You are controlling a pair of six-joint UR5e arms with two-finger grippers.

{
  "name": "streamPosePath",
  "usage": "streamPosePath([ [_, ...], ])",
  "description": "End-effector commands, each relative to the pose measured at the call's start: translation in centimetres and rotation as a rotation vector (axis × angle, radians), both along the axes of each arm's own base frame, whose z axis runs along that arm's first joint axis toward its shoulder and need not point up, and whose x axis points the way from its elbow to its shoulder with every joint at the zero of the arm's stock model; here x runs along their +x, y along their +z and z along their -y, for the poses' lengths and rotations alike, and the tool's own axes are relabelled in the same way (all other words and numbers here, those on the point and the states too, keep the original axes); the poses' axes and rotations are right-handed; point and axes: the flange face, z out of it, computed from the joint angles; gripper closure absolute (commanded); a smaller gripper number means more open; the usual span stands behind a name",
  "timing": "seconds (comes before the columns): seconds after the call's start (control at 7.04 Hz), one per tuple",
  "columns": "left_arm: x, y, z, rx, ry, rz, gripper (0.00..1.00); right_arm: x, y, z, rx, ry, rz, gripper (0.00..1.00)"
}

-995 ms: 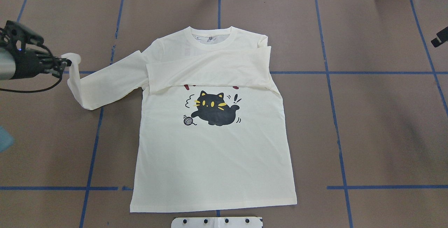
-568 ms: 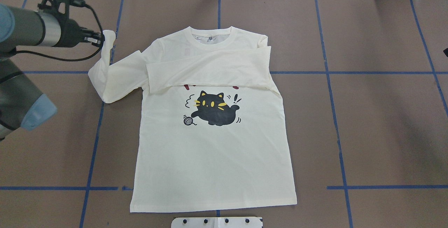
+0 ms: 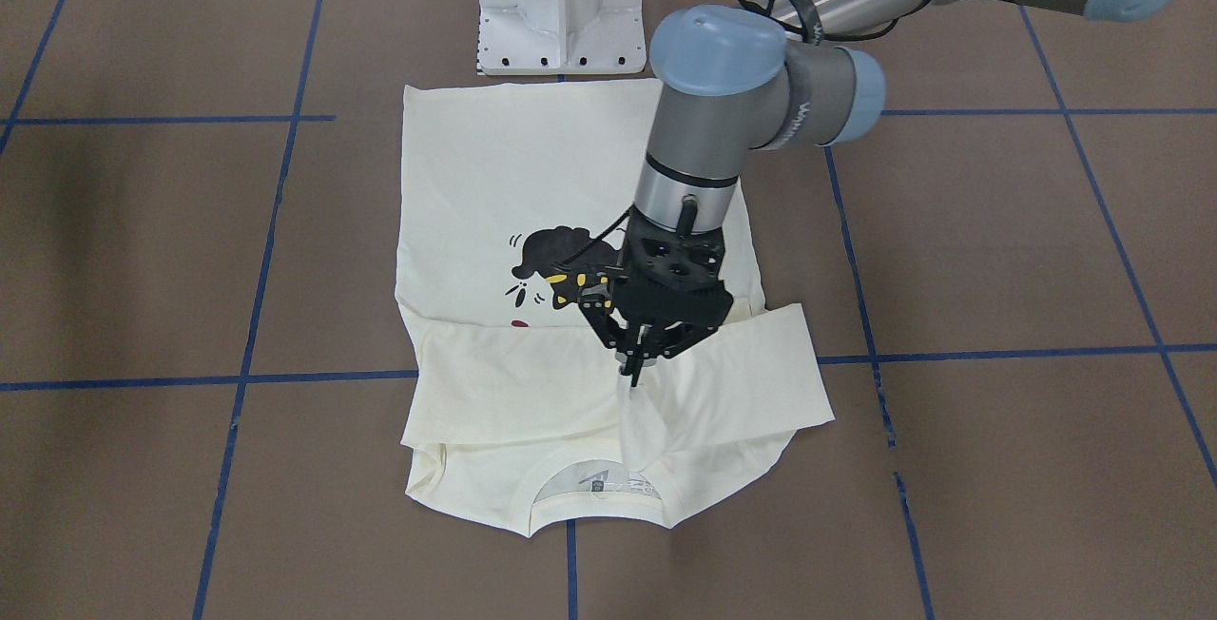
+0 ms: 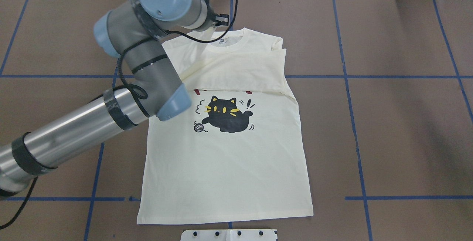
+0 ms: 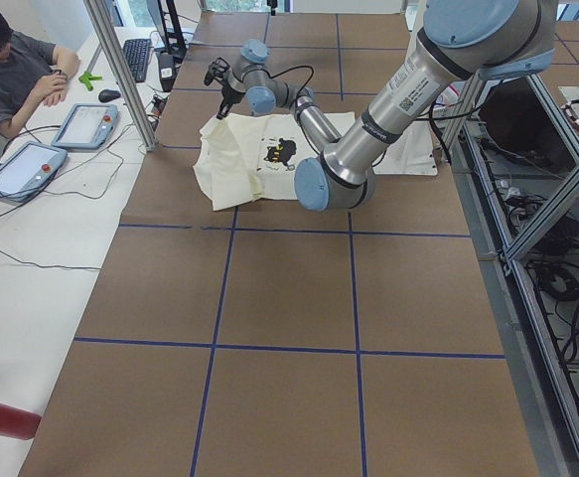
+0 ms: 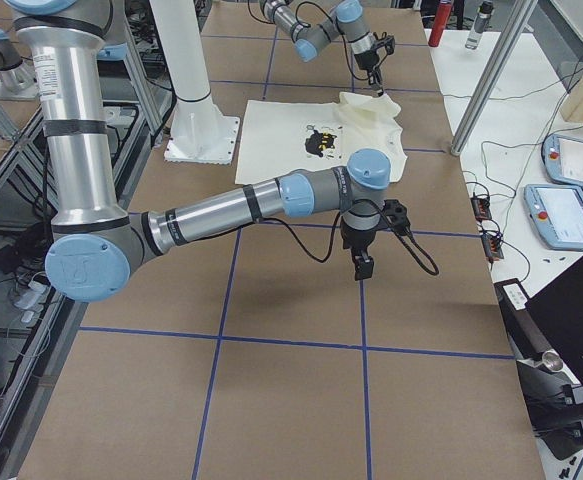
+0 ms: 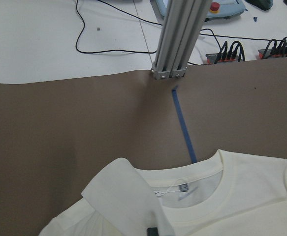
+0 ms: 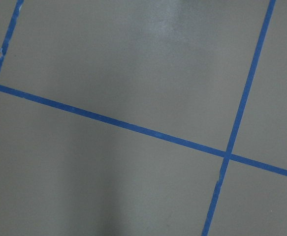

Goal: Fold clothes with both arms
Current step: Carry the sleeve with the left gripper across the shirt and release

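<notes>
- One cream T-shirt [image 4: 225, 167] lies flat on the brown table [image 4: 399, 122], cat print up, with a folded sleeve [image 4: 236, 74] across the chest.
- Front view: left gripper [image 3: 635, 365] is pinched tight on the other sleeve [image 3: 642, 422], held up over the chest near the collar [image 3: 525, 509].
- Overhead: left arm [image 4: 147, 60] hides that grip.
- Right gripper [image 6: 359, 265] shows only in the right side view, over the table and well apart from the shirt; can't tell its opening.
- Right wrist view: only table and blue tape [image 8: 133, 127].
</notes>
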Motion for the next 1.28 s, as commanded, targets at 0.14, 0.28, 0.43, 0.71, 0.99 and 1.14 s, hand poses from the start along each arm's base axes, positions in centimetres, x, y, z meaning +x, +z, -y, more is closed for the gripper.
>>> streamPosePath([
  [0.14, 10.5, -2.0, -8.5, 0.067, -0.003, 0.033, 1.00, 0.3, 0.1, -0.1, -0.001, 0.004, 0.000, 0.00],
  [0.28, 11.9, -2.8, -9.8, 0.074, 0.022, 0.032, 1.00, 0.3, 0.1, -0.1, -0.002, 0.005, 0.001, 0.00],
  [0.43, 13.8, -3.4, -11.0, 0.072, 0.048, 0.039, 1.00, 0.3, 0.1, -0.1, -0.003, 0.005, 0.000, 0.00],
  [0.71, 15.8, -4.0, -10.9, 0.083, 0.055, 0.018, 1.00, 0.4, 0.1, -0.1, -0.003, 0.008, 0.001, 0.00],
  [0.99, 15.5, -4.5, -11.1, 0.101, 0.050, -0.060, 0.01, 0.3, 0.0, 0.0, -0.001, 0.008, 0.001, 0.00],
  [1.14, 15.3, -4.8, -11.2, 0.104, 0.052, -0.078, 0.00, 0.4, 0.1, -0.1, -0.003, 0.008, 0.001, 0.00],
])
